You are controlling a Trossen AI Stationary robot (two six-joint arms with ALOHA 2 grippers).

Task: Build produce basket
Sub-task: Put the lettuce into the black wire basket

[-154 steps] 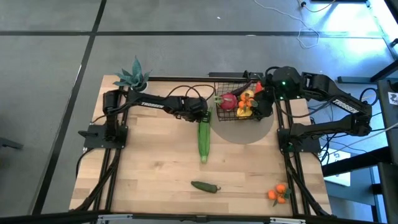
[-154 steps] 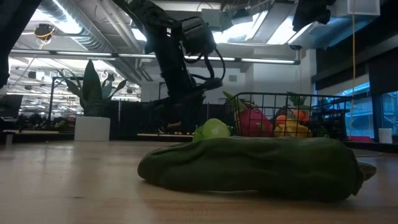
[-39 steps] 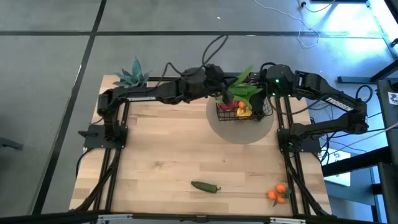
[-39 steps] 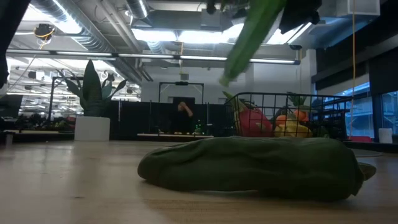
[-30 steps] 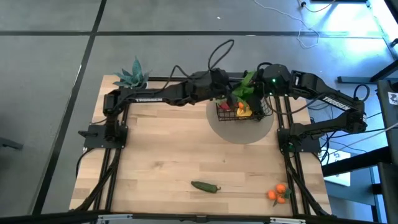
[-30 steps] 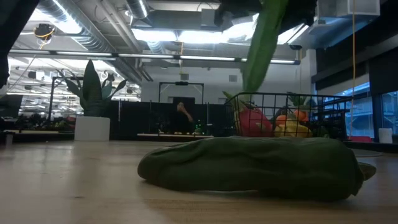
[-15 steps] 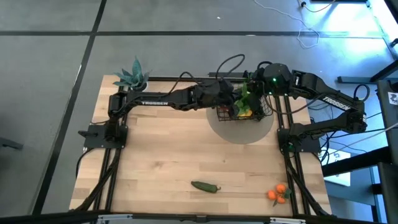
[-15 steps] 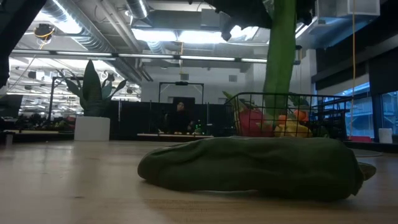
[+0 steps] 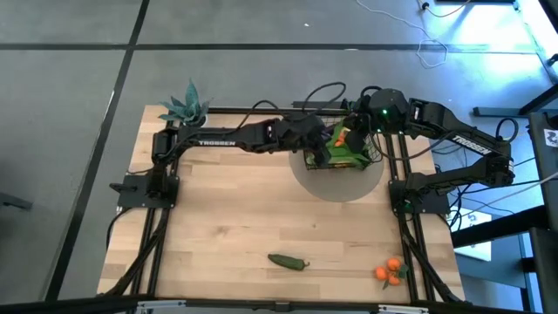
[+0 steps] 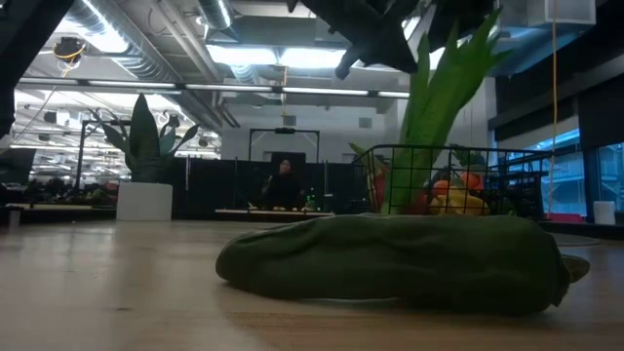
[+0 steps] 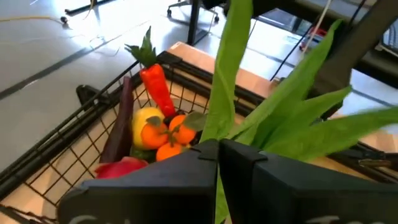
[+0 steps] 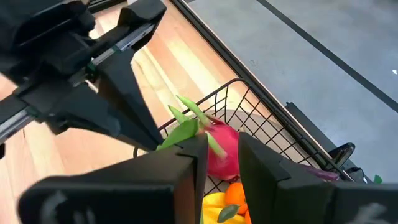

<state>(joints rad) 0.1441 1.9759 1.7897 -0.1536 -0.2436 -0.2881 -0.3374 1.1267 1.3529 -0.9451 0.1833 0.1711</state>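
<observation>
high: straight down | low: table-level | wrists: close | shared: basket (image 9: 342, 150)

Both arms were matte black, boxy links with rounded joint housings. Left arm (image 9: 231, 137) carried white lettering along its forearm link; right arm (image 9: 453, 135) had the same white lettering on its link. A green indicator light glowed on the right arm's wrist housing (image 9: 382, 111), just beside the basket (image 9: 370, 158). Black cable looped up in an arc off the left arm's wrist on the basket's other side. Both bases sat on black frame rails with bracket plates. Left gripper (image 11: 217, 155) had flat, angular black fingers with bevelled edges; right gripper (image 12: 219, 155) looked identical, same wedge-shaped black fingers.
</observation>
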